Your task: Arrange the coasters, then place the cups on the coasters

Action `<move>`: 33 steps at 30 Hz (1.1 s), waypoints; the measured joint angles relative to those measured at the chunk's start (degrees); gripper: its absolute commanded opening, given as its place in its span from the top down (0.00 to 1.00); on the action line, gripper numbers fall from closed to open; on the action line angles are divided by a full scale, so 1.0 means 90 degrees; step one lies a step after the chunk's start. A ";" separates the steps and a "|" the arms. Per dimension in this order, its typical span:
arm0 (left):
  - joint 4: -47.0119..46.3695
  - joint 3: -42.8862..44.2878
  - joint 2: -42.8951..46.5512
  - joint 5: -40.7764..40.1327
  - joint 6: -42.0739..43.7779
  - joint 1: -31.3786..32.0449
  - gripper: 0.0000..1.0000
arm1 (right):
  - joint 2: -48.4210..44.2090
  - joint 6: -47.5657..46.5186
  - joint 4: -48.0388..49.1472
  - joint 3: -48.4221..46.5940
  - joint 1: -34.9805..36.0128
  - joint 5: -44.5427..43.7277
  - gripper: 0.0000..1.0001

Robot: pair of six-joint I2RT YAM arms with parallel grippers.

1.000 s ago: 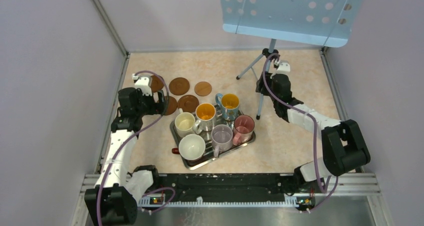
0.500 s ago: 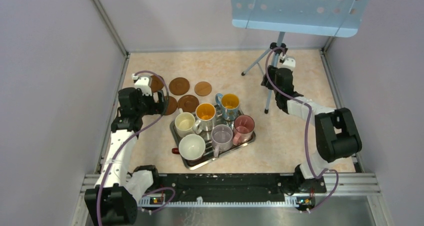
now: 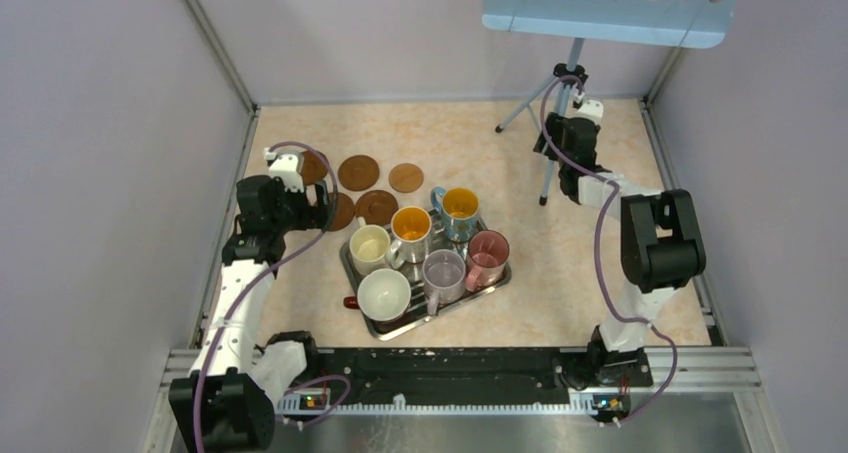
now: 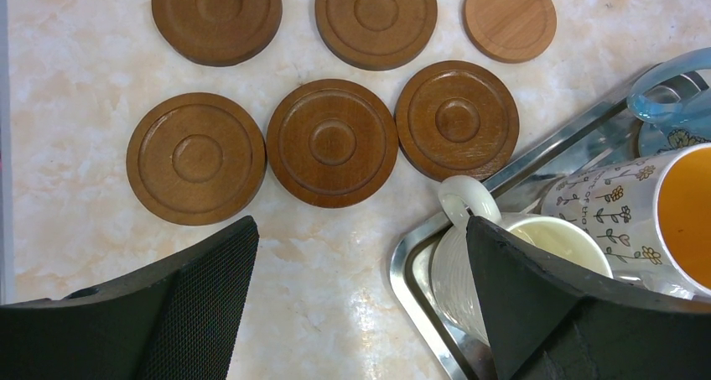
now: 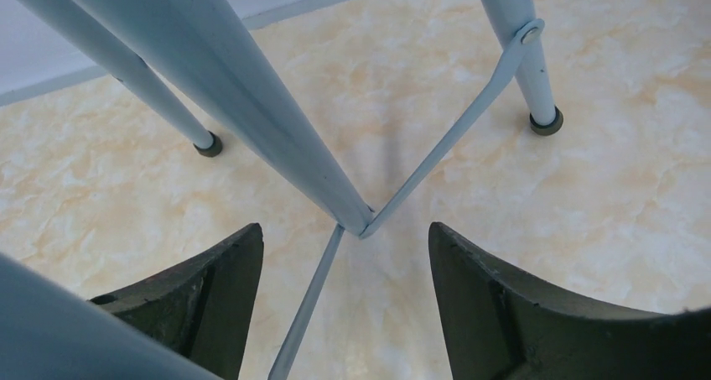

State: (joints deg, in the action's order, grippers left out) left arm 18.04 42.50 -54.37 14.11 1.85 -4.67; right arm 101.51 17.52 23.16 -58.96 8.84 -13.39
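Six coasters lie in two rows on the surface near the left wall, the tan coaster ending the rear row and one brown disc just beside the tray rim. All six cups crowd the tray, with bare room behind and to its right. The left claw hangs wide above the coasters. The right wrist view shows the right claw parted, empty, over the stand legs at the far right corner
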 measured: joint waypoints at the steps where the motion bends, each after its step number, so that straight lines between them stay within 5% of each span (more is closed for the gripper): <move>1: 0.0000 0.0000 0.0000 0.0002 0.0007 0.0000 0.01 | 0.0100 -0.0044 0.0002 -0.0112 -0.0058 0.0029 0.28; 20: 0.0000 0.0000 -0.0073 0.0027 0.0027 0.0000 0.01 | 0.1365 -0.0624 0.0053 -0.1452 -0.0753 0.0814 0.25; 33: 0.0090 0.0058 -0.0386 0.0420 0.0408 0.0000 0.01 | 0.1018 -0.1175 -0.0712 -0.1341 -0.1098 0.2229 0.20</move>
State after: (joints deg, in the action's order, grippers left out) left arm 18.85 43.03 -57.84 17.89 5.52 -4.67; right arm 110.67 6.94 16.75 -71.02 -1.04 6.68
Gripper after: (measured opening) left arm 0.987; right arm 0.788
